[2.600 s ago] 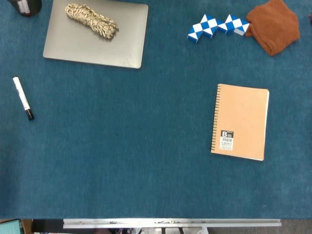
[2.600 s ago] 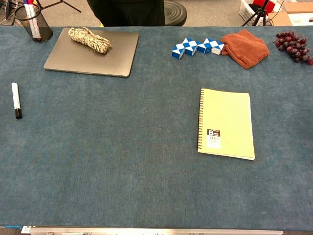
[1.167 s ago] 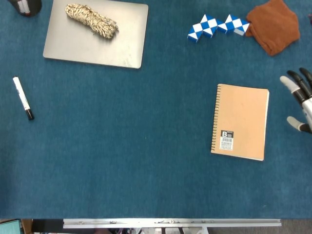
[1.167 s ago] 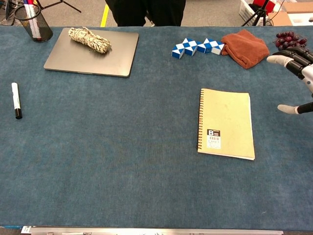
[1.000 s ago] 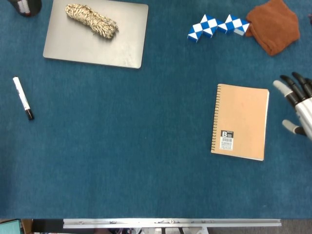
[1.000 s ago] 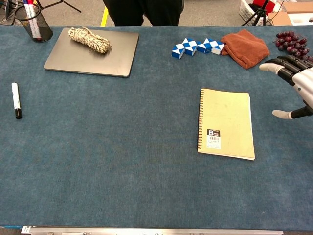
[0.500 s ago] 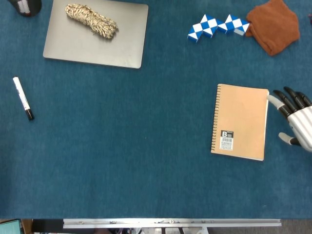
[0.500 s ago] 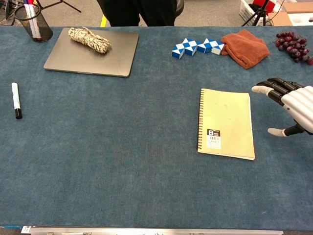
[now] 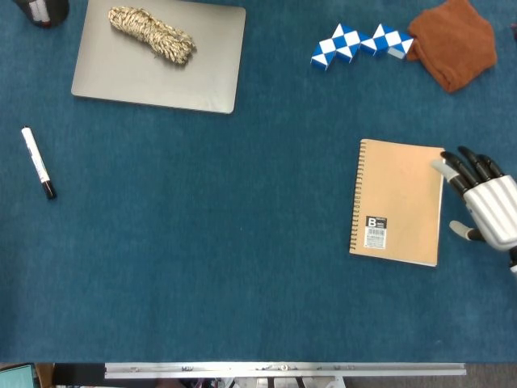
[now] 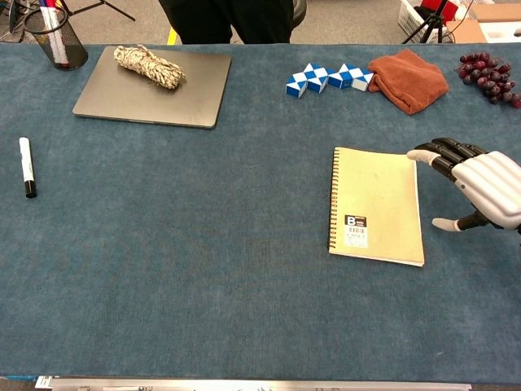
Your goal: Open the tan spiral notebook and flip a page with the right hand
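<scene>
Far left of the head view: marker (image 9: 38, 162) lies on the blue desk (image 9: 210, 242), long axis roughly top to bottom. Upper left: closed laptop (image 9: 161, 56) with a coil of rope (image 9: 152, 34) on top. In the chest view a mesh pen cup (image 10: 56, 37) stands at the top left corner.

Upper middle: blue-and-white puzzle snake (image 9: 359, 44), touching the rust-coloured cloth (image 9: 455, 40) to its right. Grapes (image 10: 490, 75) show at the upper right of the chest view only.

Right of centre: tan notebook (image 9: 399, 201), closed, flat on the desk. Long axis runs top to bottom in frame, spiral binding along its left edge, free page edge on the right.

Right edge: right hand (image 9: 482, 206), holding nothing, fingers (image 9: 460, 170) spread and extended toward the upper left. The foremost fingertip overlaps the notebook's upper right corner in both views; cannot tell whether it touches the cover. The thumb points at the notebook's right edge, lower down, clear of it.

Left hand is not in either view.

Key relation: the notebook lies directly left of the right hand, with the openable edge facing it. I'd judge the cover needs catching at that right edge and swinging left over the spiral.
</scene>
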You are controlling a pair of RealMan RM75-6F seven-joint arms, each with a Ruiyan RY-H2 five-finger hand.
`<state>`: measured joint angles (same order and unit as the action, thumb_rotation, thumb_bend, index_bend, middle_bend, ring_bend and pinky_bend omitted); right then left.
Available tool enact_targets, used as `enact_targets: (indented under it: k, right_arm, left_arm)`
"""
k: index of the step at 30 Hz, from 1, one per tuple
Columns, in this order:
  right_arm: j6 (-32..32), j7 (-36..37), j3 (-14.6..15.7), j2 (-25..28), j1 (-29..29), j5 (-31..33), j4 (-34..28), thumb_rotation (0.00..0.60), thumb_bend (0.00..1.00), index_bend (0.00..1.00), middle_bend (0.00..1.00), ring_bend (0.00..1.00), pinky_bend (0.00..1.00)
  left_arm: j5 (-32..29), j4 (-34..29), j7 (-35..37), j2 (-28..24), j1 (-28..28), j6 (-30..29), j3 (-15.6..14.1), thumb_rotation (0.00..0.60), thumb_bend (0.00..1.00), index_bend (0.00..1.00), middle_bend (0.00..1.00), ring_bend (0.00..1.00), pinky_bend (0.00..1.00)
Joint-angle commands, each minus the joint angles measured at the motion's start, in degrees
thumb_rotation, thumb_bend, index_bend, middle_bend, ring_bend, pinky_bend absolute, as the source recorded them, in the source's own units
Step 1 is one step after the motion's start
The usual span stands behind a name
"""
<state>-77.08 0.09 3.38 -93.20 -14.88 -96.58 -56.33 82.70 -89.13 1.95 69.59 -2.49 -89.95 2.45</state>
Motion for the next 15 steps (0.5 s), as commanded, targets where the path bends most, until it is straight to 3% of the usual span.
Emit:
enact_targets:
  k: [1,15]
  right_arm:
    - [0.3,0.1,0.0,-0.7,-0.3,0.2,0.6,0.6,0.0,0.16,0.16,0.08,0.19]
    - [0.5,0.4,0.3,-2.2,-0.6,0.5,1.6,0.6,0.0,0.16,0.16,0.08,0.19]
  left_arm:
    - [-0.1,0.1,0.2,0.0,-0.1,0.0,0.0,0.6,0.06,0.27,0.23,0.2,0.36]
    - [-0.6,0.9,1.2,-0.1,-0.7,0.0,0.0,0.6,0.06,0.27,0.23,0.2,0.36]
